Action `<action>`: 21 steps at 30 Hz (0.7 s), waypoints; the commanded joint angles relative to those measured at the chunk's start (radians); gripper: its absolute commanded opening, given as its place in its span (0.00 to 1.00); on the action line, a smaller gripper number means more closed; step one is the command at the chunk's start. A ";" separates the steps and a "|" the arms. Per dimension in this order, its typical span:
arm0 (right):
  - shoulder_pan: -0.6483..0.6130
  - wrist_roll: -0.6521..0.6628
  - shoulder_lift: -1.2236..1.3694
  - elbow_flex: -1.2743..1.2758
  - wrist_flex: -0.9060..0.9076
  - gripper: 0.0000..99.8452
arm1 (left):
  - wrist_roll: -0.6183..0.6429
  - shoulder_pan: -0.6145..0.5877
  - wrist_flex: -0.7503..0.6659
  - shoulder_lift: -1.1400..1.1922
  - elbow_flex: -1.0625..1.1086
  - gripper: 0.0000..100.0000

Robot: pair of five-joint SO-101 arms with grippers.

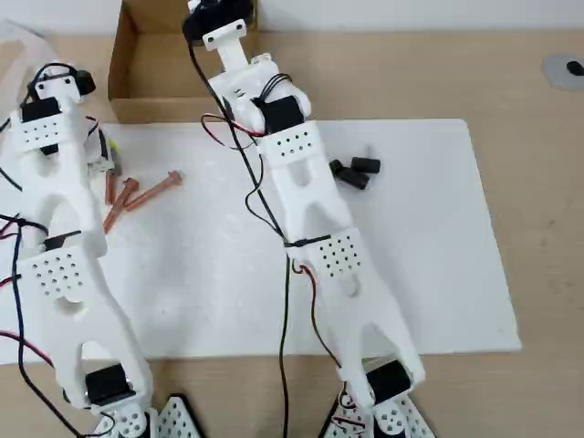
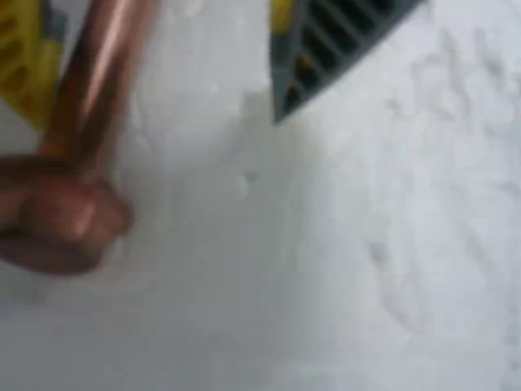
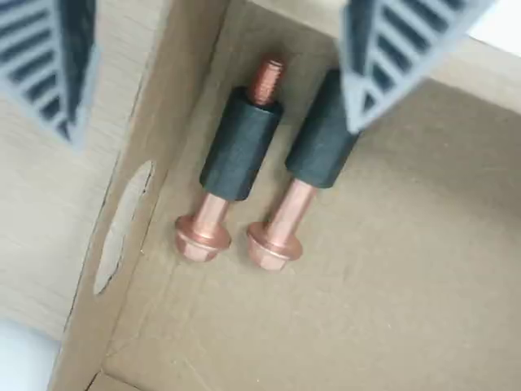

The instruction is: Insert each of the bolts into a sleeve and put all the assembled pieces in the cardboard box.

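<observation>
Right fingers gape wide over two sleeved bolts in the cardboard box at 11 o'clock; left fingers stand apart beside a bare bolt on the mat

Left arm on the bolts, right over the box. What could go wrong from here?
1. The copper flanged bolt sits off-centre in the open left hand, close to one finger; closing could skew it or drag the neighbouring loose copper bolts.
2. The short black cylindrical sleeves lie beside the right arm; pulling back from the brown cardboard box could knock them rolling.
</observation>
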 commanded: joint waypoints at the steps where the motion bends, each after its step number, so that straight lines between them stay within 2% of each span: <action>1: -0.007 -0.037 -0.099 -0.044 0.005 0.25 | 0.005 0.043 -0.026 0.042 -0.034 0.19; 8: -0.008 -0.041 -0.099 -0.044 0.005 0.25 | 0.002 0.055 -0.021 0.067 -0.034 0.19; 10: -0.008 -0.041 -0.104 -0.044 0.005 0.25 | 0.000 0.054 -0.018 0.068 -0.031 0.13; 12: -0.008 -0.041 -0.105 -0.044 0.005 0.25 | 0.005 0.054 0.000 0.071 -0.032 0.02; 13: -0.008 -0.041 -0.105 -0.044 0.006 0.25 | 0.006 0.054 0.006 0.073 -0.034 0.00; 15: -0.008 -0.041 -0.105 -0.044 0.006 0.25 | 0.005 0.054 0.017 0.073 -0.026 0.02; 21: -0.008 -0.041 -0.136 -0.044 0.075 0.25 | 0.000 0.052 0.066 0.067 -0.032 0.01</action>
